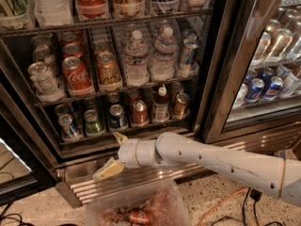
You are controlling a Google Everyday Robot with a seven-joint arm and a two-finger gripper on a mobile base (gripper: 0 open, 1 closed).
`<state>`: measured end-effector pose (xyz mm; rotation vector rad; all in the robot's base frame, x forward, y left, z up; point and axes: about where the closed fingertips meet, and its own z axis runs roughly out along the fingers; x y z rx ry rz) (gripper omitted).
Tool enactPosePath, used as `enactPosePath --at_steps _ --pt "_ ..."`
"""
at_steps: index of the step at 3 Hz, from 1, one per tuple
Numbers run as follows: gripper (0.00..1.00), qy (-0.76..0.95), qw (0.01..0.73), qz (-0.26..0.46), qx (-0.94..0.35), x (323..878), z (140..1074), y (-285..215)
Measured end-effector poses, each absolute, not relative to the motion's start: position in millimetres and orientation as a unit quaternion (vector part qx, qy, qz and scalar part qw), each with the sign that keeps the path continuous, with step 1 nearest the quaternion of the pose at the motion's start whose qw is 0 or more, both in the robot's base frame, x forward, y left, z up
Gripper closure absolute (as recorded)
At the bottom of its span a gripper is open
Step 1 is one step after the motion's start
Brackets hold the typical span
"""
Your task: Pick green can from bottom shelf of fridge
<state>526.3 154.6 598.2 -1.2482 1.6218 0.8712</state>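
The green can (94,122) stands on the bottom shelf (122,132) of the fridge (214,79), second from the left in a row of short cans. My gripper (113,153) is open and empty. It hangs below and just in front of that shelf, over the ribbed steel base (99,182). Its upper fingertip (119,137) reaches up to the shelf's front edge, a little right of and below the green can. It touches no can.
Blue-and-silver cans (69,126) (117,117) flank the green can, then a red can (139,112), a small bottle (161,102) and a bronze can (181,105). Coca-Cola cans and water bottles fill the rack above. A clear plastic bin (141,208) and cables lie on the floor.
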Motion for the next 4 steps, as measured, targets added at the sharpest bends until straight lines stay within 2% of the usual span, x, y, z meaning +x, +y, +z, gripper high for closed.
enactPosePath --at_steps 2,4 --pt "0.0 0.639 0.49 0.361 -0.471 537.4 594.1 194.9" --pt "0.0 0.657 0.536 0.319 -0.424 541.5 596.9 204.2"
